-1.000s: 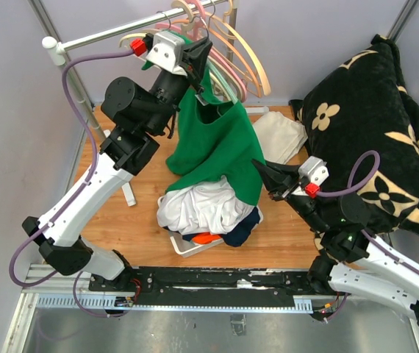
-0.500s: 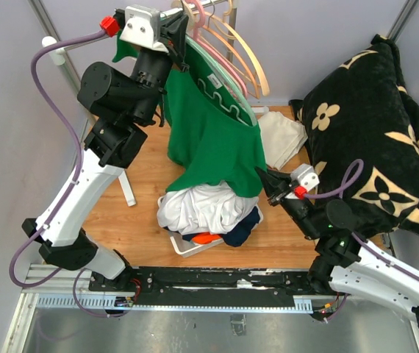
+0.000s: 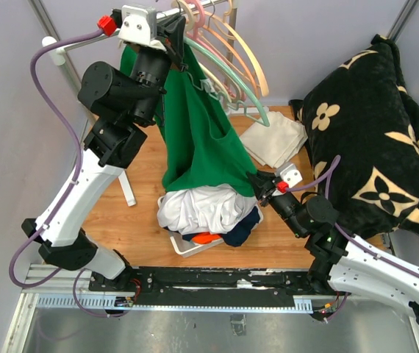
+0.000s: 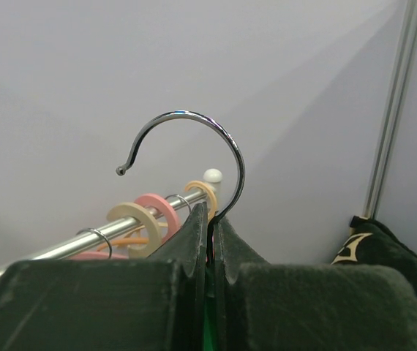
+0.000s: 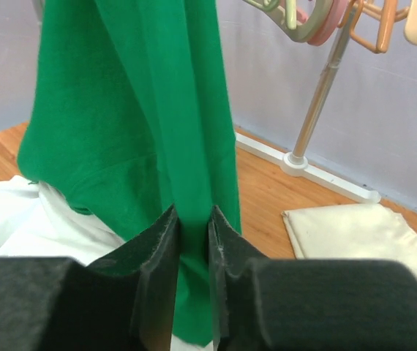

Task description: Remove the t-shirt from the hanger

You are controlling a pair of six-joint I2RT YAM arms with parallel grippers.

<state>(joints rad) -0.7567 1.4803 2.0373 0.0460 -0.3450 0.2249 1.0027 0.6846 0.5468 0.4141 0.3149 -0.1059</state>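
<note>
I've got the L gripper (image 4: 210, 219) up by the rail (image 4: 40, 257), jaws pressed tight on the wire neck of the hanger (image 4: 225, 129) (hook sits in free air, off the rail). The green t-shirt (image 3: 202, 140) hangs from it down to the clothes pile (image 3: 198, 206) on the wooden tabletop (image 3: 140, 213). The R gripper (image 5: 192, 219) is opening around a fold low on the shirt. Grey walls (image 3: 320, 29) all round; a folded cream cloth (image 3: 274, 140) and a black floral blanket (image 3: 371, 125) lie to the right.

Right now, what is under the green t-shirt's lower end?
A white garment heaped over navy cloth and an orange item in a white basket; the green t-shirt hides the heap's far edge.
</note>
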